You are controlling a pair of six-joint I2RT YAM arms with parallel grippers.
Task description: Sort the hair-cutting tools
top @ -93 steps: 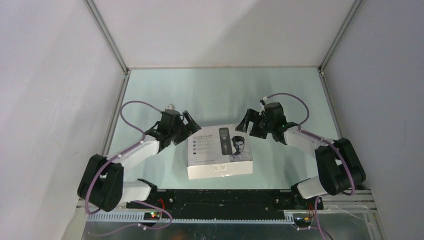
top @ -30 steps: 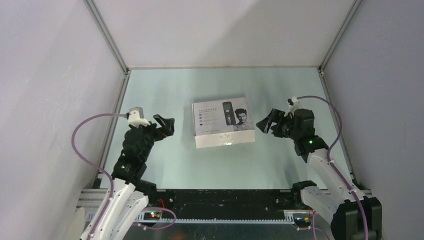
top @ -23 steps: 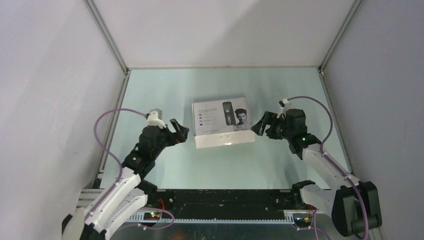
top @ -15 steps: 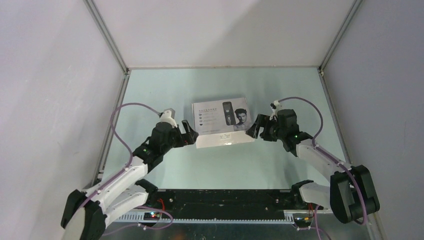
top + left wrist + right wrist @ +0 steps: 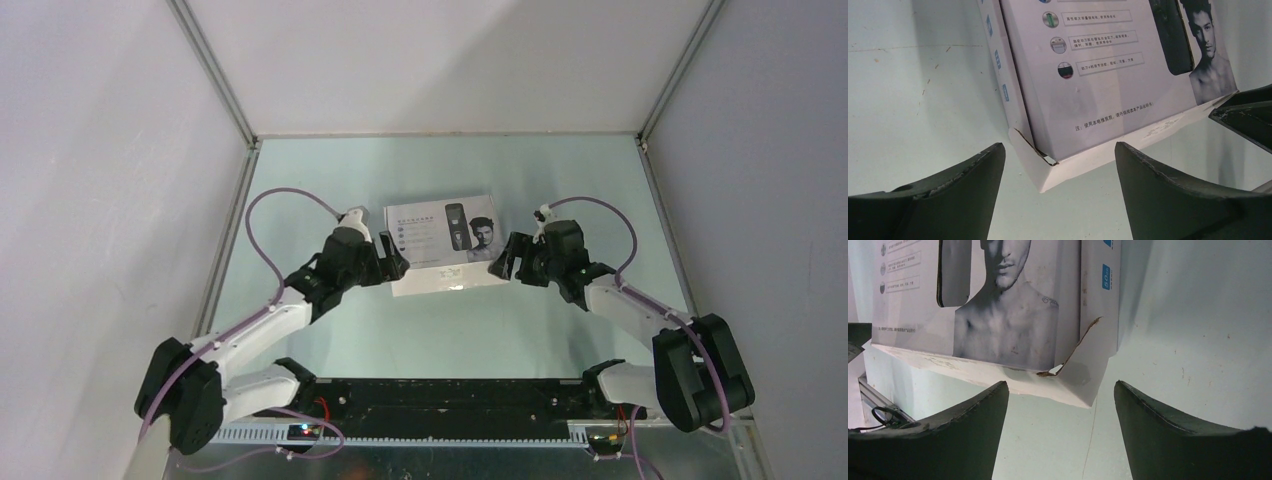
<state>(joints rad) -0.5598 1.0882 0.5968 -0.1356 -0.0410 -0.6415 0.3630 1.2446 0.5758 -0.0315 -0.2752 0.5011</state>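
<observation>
The left arm (image 5: 255, 325) reaches from the near left toward the middle of the pale green surface (image 5: 450, 330). The left fingers (image 5: 397, 265) are spread wide at the near left corner of a white cardboard box (image 5: 440, 243). In the left wrist view that corner, its seam slightly split, sits in the gap between them and neither finger touches it. The box lies flat and closed, with a man's portrait and a clipper printed on its lid. The hair-cutting tools themselves show in no view, so where they lie cannot be told. The right fingers (image 5: 506, 257) are also spread, with the torn near right corner between them and no contact visible. The right arm (image 5: 630, 300) runs back to the near right.
</observation>
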